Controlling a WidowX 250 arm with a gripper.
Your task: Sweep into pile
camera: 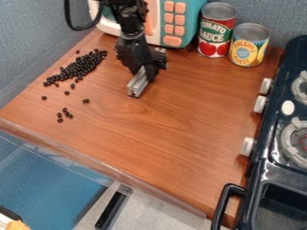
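Blk beans [81, 66] L of tool [137, 87], w/ gap; can't tell if tool's apart/tog.

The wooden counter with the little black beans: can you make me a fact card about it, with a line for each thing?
Surface: wooden counter
Main pile: black beans, one long heap, upper left
Stray beans: several, scattered below the heap
Gripper: right of the heap
Cans: red one beside yellow-and-blue one, at the back
Stove: right edge
Sweeping: unfinished
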